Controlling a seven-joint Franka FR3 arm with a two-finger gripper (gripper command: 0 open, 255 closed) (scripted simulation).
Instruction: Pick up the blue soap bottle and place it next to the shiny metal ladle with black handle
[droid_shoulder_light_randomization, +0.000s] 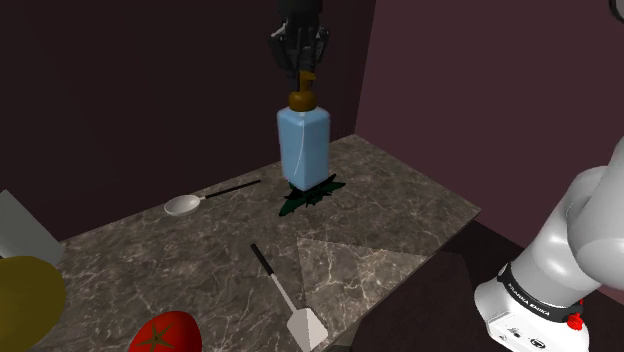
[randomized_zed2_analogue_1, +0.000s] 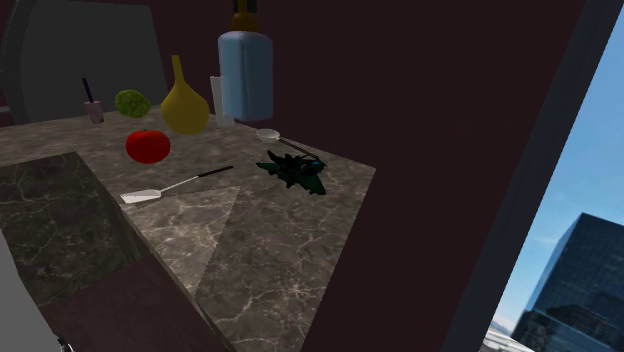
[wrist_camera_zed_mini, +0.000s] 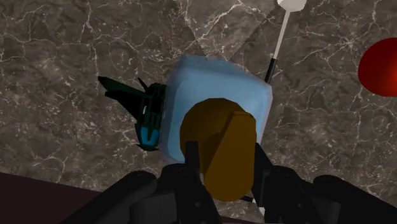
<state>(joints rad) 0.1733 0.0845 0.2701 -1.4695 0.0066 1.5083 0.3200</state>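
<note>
The light blue soap bottle (droid_shoulder_light_randomization: 303, 145) with a brown pump top hangs upright above the marble counter, clear of the surface. My gripper (droid_shoulder_light_randomization: 304, 68) comes down from above and is shut on the pump head. In the wrist view the fingers (wrist_camera_zed_mini: 191, 156) clasp the brown pump (wrist_camera_zed_mini: 219, 143), with the blue body (wrist_camera_zed_mini: 210, 79) below it. The metal ladle (droid_shoulder_light_randomization: 183, 205) with its thin black handle lies on the counter, toward the shoulder view's left of the bottle. In the second exterior view the bottle (randomized_zed2_analogue_1: 245, 75) floats over the counter.
A dark green spiky object (droid_shoulder_light_randomization: 306, 195) lies under the bottle. A white spatula (droid_shoulder_light_randomization: 300, 322) with a black handle lies nearer the stand. A red tomato (droid_shoulder_light_randomization: 165, 333) and a yellow vase (randomized_zed2_analogue_1: 183, 105) stand further along. The counter edge (droid_shoulder_light_randomization: 440, 235) drops off close by.
</note>
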